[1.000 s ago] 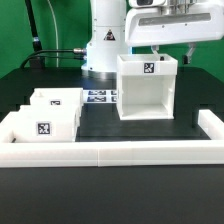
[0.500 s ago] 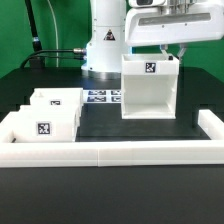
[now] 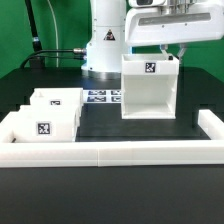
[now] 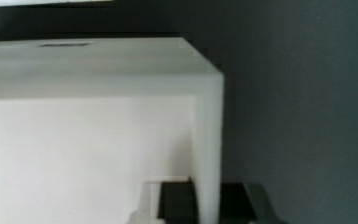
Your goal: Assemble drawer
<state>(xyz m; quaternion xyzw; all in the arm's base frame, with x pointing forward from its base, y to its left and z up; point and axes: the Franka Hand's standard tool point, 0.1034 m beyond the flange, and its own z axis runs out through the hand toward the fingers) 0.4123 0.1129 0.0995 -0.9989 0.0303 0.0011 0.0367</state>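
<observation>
A tall white open-fronted drawer box (image 3: pixel 150 88) with a marker tag on the strip above its opening stands on the black table, right of centre in the exterior view. My gripper (image 3: pixel 171 55) comes down from above onto the top edge of the box's side wall on the exterior view's right. In the wrist view the thin white wall (image 4: pixel 204 120) runs between my two dark fingers (image 4: pixel 179 203), and the gripper (image 4: pixel 210 205) is shut on it. Two smaller white drawer parts (image 3: pixel 52 112) with tags sit together at the exterior view's left.
A white U-shaped fence (image 3: pixel 120 150) runs along the front and both sides of the table. The marker board (image 3: pixel 101 97) lies flat behind the parts, in front of the robot's base (image 3: pixel 105 45). Cables hang at the back left.
The drawer box has shifted a little toward the exterior view's right with my gripper on its wall. Over the last half second nothing has visibly moved.
</observation>
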